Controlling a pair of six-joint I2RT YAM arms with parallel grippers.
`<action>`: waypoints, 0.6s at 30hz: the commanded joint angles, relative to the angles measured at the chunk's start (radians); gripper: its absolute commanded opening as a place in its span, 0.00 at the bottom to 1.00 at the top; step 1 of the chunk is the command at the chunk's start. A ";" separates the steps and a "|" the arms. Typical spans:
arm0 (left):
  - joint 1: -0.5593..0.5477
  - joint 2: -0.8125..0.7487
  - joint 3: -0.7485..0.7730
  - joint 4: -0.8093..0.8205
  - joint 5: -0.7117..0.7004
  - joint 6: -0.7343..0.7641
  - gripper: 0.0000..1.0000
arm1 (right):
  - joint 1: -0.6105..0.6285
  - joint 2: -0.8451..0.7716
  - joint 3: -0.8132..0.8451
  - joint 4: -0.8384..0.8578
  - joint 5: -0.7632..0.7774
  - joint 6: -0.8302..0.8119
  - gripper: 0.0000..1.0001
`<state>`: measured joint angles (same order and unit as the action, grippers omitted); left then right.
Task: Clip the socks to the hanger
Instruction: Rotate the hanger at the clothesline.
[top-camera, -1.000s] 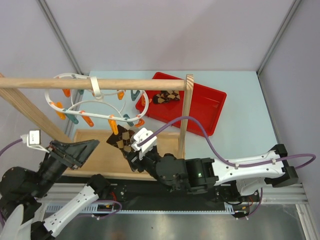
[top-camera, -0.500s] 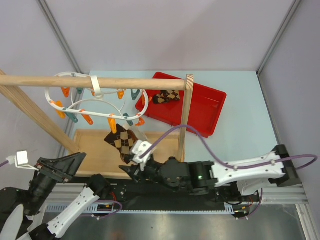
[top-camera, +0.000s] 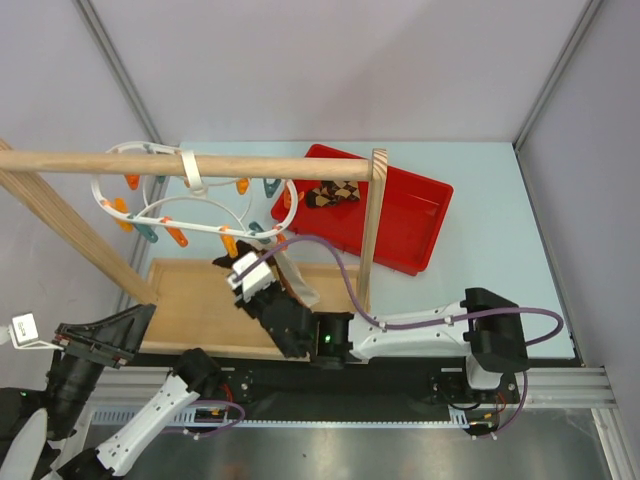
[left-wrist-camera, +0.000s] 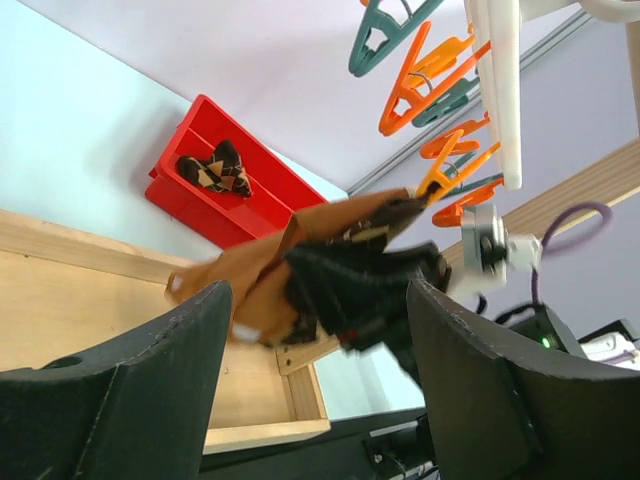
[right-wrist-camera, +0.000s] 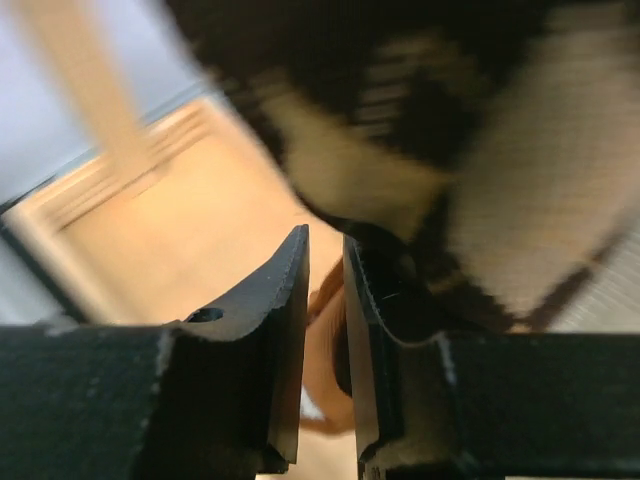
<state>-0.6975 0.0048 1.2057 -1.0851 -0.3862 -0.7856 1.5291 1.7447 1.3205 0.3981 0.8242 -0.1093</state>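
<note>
Sock (left-wrist-camera: 262, 268) hangs at an orange clip (left-wrist-camera: 441, 178) of the hanger (left-wrist-camera: 497, 90). Right fingers (right-wrist-camera: 262, 350), nearly together against it, seem to pull it down, though a pinch cannot be told. Left fingers (left-wrist-camera: 130, 400) spread wide, empty, leaving room. Second sock (top-camera: 335, 192) lies in the tray (top-camera: 405, 225).

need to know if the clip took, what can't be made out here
- Right wrist view: sock motion-blurred; right claw's hold unclear.
- Whether the orange peg grips it: top view, right arm covers it; left wrist view, right claw partly blocks it.
</note>
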 joint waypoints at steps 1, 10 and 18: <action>0.001 0.006 -0.003 0.019 -0.016 0.065 0.75 | -0.061 -0.066 -0.053 0.120 0.127 0.008 0.25; 0.001 0.098 -0.024 0.141 0.050 0.178 0.70 | -0.184 -0.198 -0.155 0.055 0.075 -0.001 0.32; 0.001 0.245 0.009 0.373 0.263 0.134 0.73 | -0.199 -0.240 -0.184 0.024 0.026 0.028 0.34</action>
<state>-0.6975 0.1658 1.1774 -0.8425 -0.2394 -0.6468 1.3472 1.5570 1.1385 0.3843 0.8410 -0.1318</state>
